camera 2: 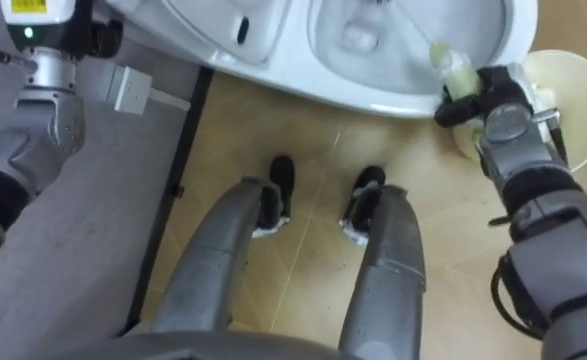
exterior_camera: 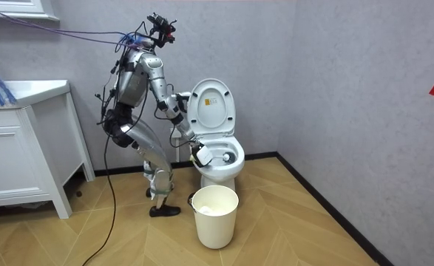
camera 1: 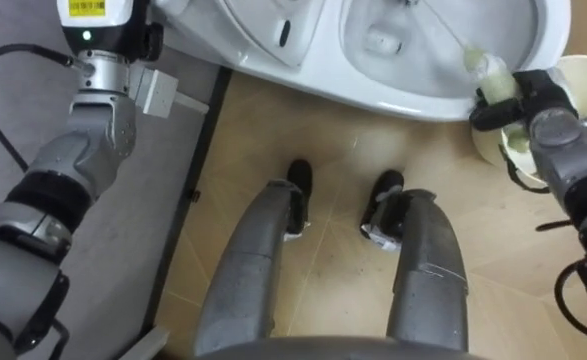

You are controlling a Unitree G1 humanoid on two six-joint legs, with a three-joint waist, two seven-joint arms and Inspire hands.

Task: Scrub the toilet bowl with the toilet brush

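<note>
Beyond the fingers point(camera 1: 490, 112) of the right hand point(camera 1: 533, 100), curled tight round the toilet brush point(camera 1: 488, 72) at the toilet point(camera 1: 303, 75) rim, its shaft slants into the bowl point(camera 1: 373, 40), probably for scrubbing leverage; how the left hand point(camera 1: 98, 35) is set I cannot tell.

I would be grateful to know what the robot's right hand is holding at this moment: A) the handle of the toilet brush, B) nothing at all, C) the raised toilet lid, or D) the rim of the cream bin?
A: the right hand has its fingers curled round the pale grip of the toilet brush, whose thin shaft runs over the rim into the toilet bowl.
</note>
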